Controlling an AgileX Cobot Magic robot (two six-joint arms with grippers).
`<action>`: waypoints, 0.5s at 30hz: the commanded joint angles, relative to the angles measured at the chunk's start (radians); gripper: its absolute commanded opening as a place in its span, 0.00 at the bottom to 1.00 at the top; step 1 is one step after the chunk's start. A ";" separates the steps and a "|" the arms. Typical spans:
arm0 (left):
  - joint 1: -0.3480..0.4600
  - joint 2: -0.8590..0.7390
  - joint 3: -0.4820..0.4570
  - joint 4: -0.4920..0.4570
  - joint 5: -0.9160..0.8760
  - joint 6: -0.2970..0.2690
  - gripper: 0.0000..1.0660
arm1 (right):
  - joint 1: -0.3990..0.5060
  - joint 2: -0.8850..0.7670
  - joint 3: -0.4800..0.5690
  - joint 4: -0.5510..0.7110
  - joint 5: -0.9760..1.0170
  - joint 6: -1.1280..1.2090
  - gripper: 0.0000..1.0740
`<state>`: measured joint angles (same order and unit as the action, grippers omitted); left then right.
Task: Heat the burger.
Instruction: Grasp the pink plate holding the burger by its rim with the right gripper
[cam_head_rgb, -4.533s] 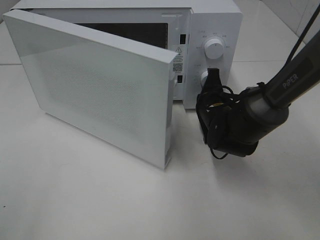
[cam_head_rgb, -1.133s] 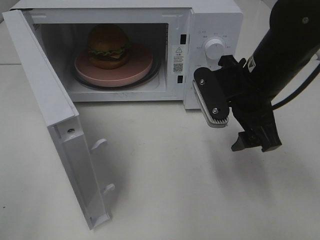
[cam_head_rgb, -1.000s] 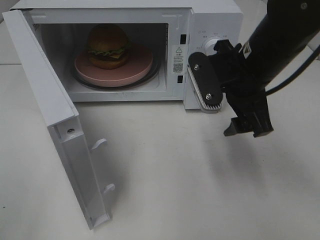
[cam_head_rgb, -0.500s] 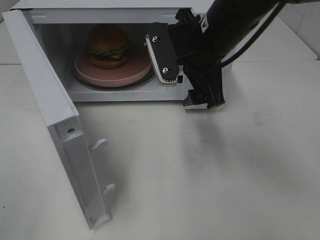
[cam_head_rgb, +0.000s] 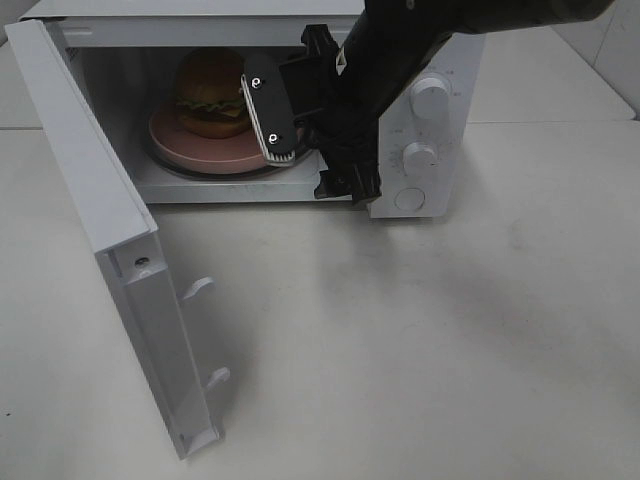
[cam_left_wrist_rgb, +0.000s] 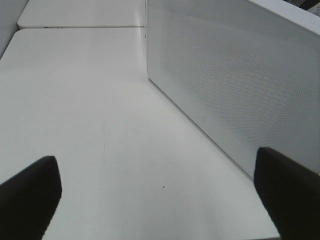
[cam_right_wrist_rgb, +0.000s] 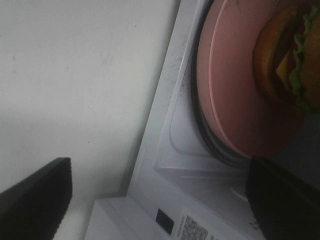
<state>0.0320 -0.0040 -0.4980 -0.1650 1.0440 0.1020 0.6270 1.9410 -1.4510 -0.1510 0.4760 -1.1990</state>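
Fingers of the right gripper (cam_head_rgb: 308, 150) are spread wide, holding nothing, at the microwave (cam_head_rgb: 430, 60) mouth. At ten o'clock sits the burger (cam_head_rgb: 212, 93) on its pink plate (cam_head_rgb: 190, 150). Left gripper (cam_left_wrist_rgb: 160, 192) is wide apart too.

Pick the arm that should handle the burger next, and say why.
Right. Its open pincer is at the oven opening, close to the burger on the plate. The left pincer, open too, sits outside the swung-out door.

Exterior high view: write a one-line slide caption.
Open right gripper at the open microwave, where the burger sits on a pink plate; door swung wide.
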 joint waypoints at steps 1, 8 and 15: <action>0.004 -0.022 0.002 -0.004 -0.017 -0.008 0.95 | 0.001 0.063 -0.062 0.004 -0.004 0.008 0.83; 0.004 -0.022 0.002 -0.004 -0.017 -0.008 0.95 | 0.001 0.148 -0.142 0.005 -0.025 0.020 0.82; 0.004 -0.022 0.002 -0.004 -0.017 -0.008 0.95 | 0.001 0.273 -0.256 0.005 -0.025 0.035 0.81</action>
<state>0.0320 -0.0040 -0.4980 -0.1650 1.0440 0.1020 0.6270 2.1930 -1.6810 -0.1510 0.4560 -1.1740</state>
